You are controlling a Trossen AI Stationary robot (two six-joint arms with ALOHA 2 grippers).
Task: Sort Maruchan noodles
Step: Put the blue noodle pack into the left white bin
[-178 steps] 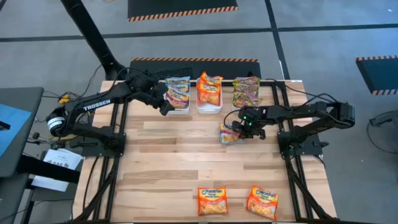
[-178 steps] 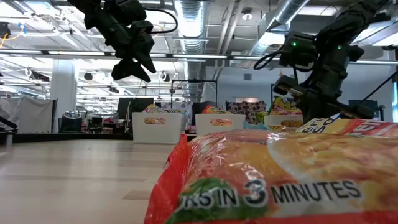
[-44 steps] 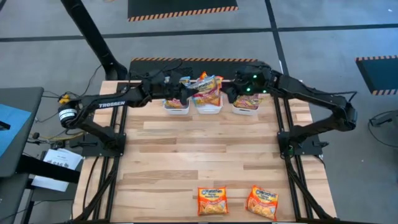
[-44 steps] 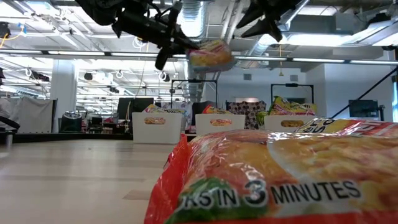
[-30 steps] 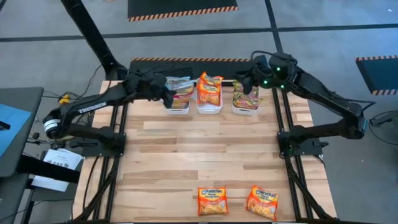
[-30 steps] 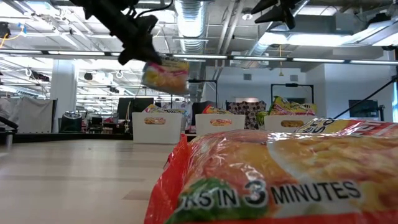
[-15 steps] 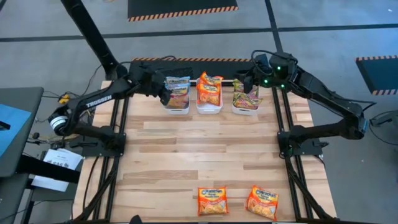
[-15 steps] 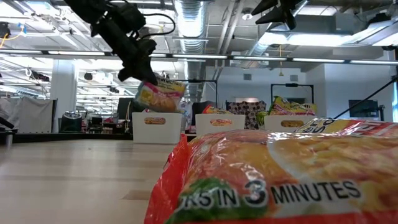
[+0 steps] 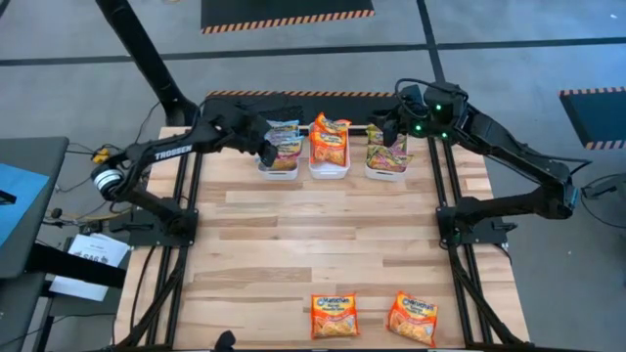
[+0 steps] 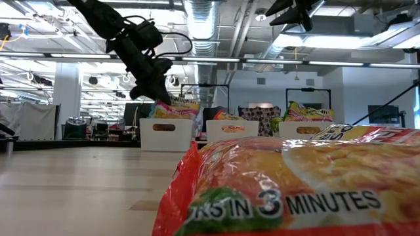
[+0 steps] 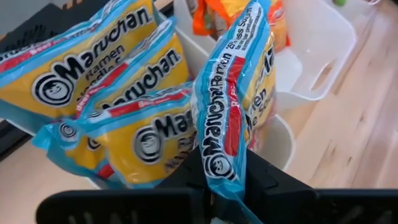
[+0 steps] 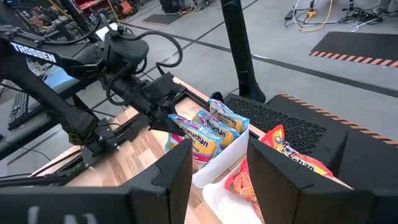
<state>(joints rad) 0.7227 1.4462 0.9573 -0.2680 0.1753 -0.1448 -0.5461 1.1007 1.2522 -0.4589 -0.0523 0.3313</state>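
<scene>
My left end effector (image 11: 227, 199) is clamped on a blue-yellow packet (image 11: 233, 99) standing edgewise over the left tray (image 9: 278, 164), right end effector (image 12: 214, 171) apart, idle; risk: pkt tips over the rim when I let go.

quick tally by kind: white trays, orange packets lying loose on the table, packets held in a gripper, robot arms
white trays: 3
loose orange packets: 2
blue-and-yellow packet held in the left gripper: 1
robot arms: 2
total: 8
</scene>
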